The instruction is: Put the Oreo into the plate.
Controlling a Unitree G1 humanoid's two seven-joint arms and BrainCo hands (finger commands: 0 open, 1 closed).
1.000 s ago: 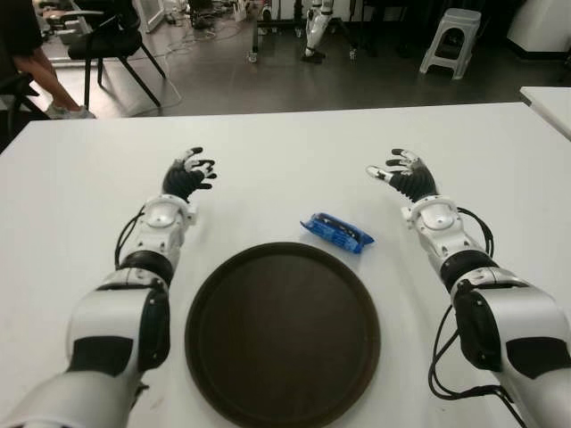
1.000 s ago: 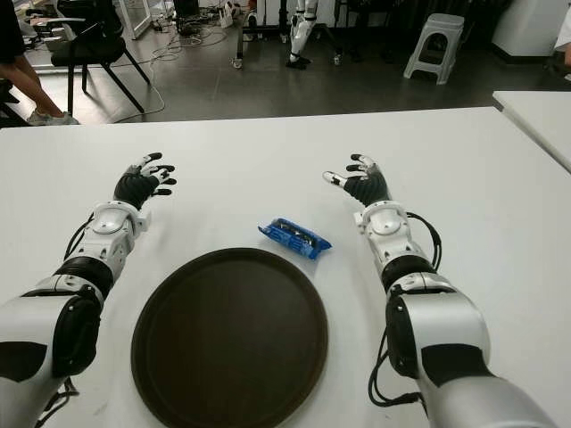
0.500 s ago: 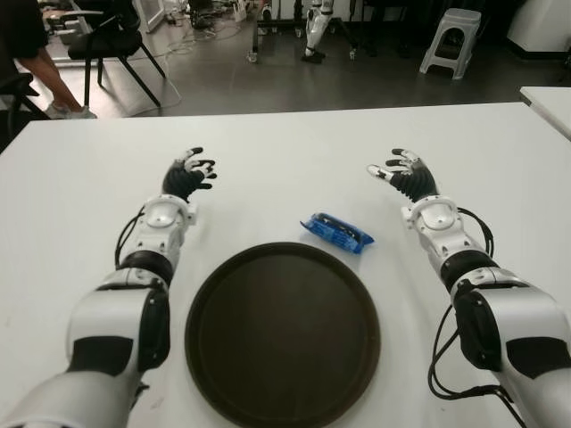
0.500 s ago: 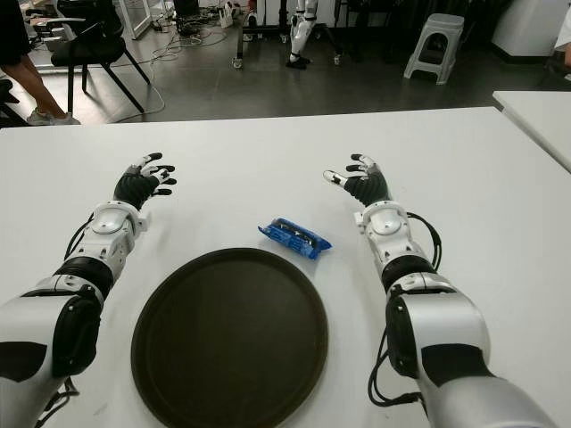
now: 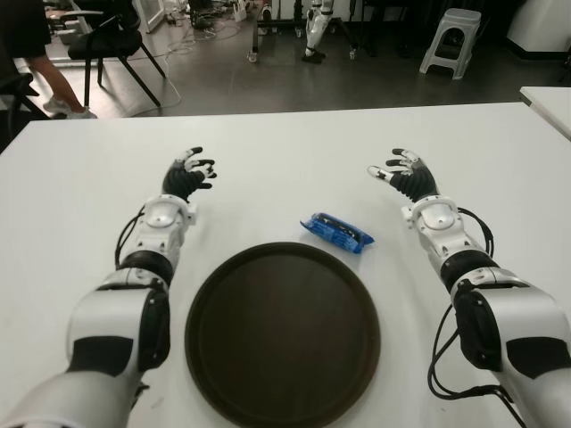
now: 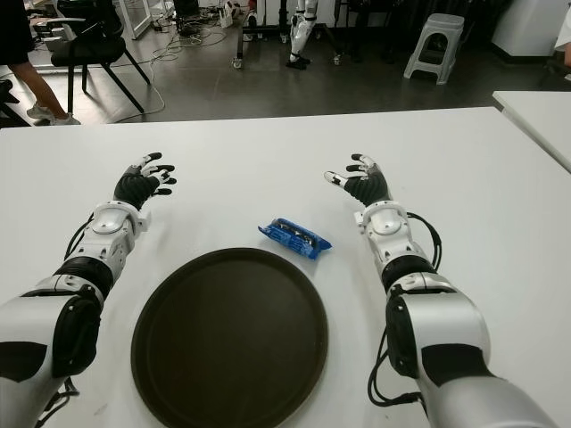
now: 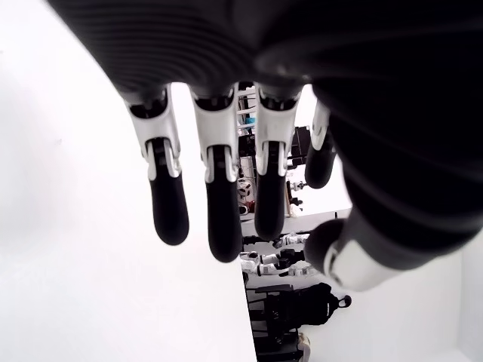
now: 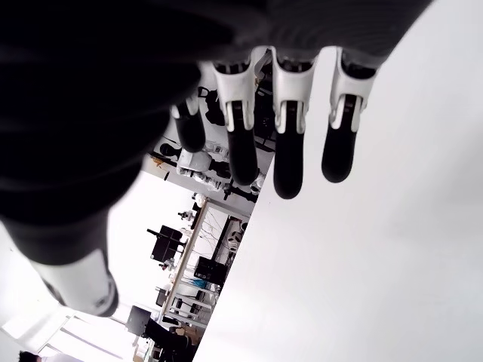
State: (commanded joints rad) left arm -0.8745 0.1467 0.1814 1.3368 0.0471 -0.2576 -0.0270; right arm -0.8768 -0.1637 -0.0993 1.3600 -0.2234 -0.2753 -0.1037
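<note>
A blue Oreo packet lies on the white table, just beyond the far right rim of a round dark brown plate. The plate holds nothing. My left hand is out over the table to the left of the packet, fingers spread and holding nothing. My right hand is to the right of the packet and a little farther back, fingers also spread with nothing in them. Both wrist views show extended fingers over white table, with the room beyond.
Beyond the table's far edge is a grey floor with a black chair, a person's legs at the far left, a white stool and a second white table at the right.
</note>
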